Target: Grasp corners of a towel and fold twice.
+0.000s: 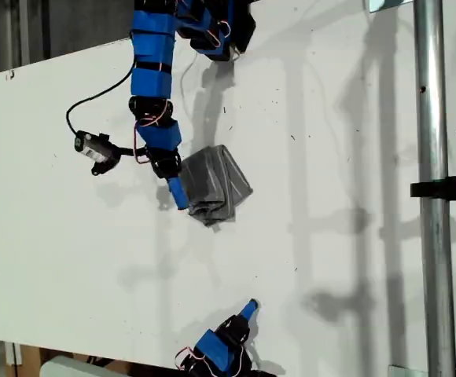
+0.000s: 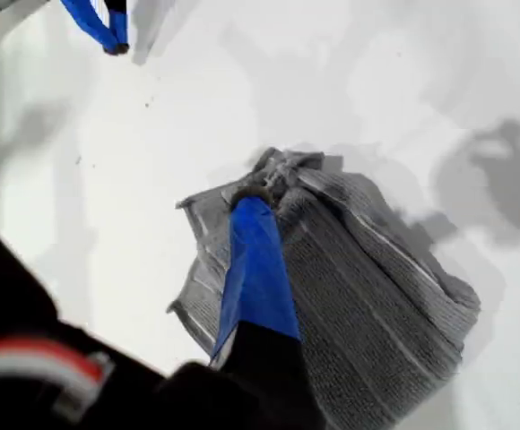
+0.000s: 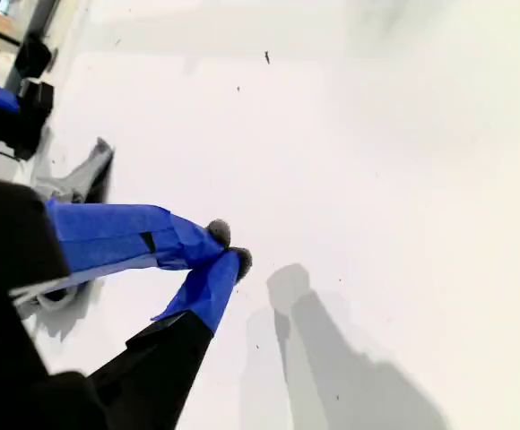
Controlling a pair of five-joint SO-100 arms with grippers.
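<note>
The towel [image 1: 216, 184] lies in a small bunched heap on the white table [image 1: 330, 236], a little toward ten o'clock from the middle of the exterior view. It looks folded over more than once, but the folds are messy and not flat. My first gripper [image 1: 182, 200] comes down from twelve o'clock in that view and hovers at the nine o'clock edge of the heap. In the first wrist view its blue finger [image 2: 255, 269] hovers in front of the cloth, and its tip hides part of a crumpled knot of fabric where a corner [image 2: 278, 170] seems to be gathered up. It is up in the air and does not hold the layers together. I can only see one finger, so I cannot tell if the jaws are open or closed. My second gripper [image 1: 248, 309] waits at six o'clock in the exterior view, well apart from the towel. Its two blue fingers [image 3: 202, 242] meet at the tips with nothing between them, so they are closed and empty. I guess it keeps back to leave room. The folding looks nearly done, but the heap may need smoothing. If my first gripper takes hold of it and lifts fast, the cloth could drag along and come undone.
</note>
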